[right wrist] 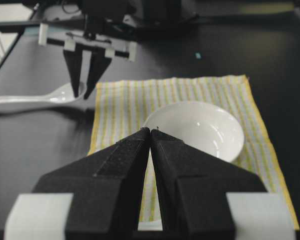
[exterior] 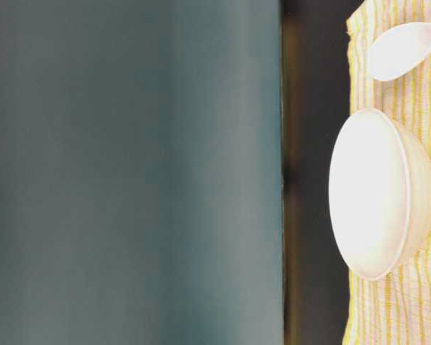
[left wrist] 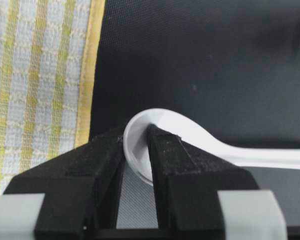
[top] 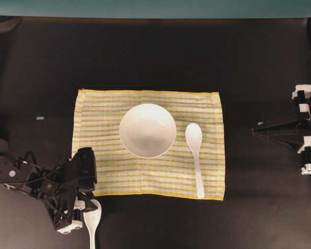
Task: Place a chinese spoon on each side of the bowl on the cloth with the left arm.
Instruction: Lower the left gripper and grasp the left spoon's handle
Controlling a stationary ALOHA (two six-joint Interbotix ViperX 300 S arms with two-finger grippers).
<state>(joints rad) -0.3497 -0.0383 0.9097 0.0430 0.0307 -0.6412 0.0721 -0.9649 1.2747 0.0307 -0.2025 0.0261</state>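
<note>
The white bowl (top: 147,129) sits in the middle of the striped yellow cloth (top: 98,171). One white chinese spoon (top: 195,150) lies on the cloth just right of the bowl, handle toward the front. A second chinese spoon (top: 92,220) lies on the black table off the cloth's front left corner. My left gripper (top: 88,207) is shut on this spoon's scoop (left wrist: 200,137), one finger inside the scoop and one outside its wall. At the right edge of the table, away from the cloth, my right gripper (top: 255,132) is shut on nothing.
The black table surrounds the cloth on all sides. A small pale tag (top: 40,118) lies on the table left of the cloth. A teal wall (top: 155,8) runs along the back.
</note>
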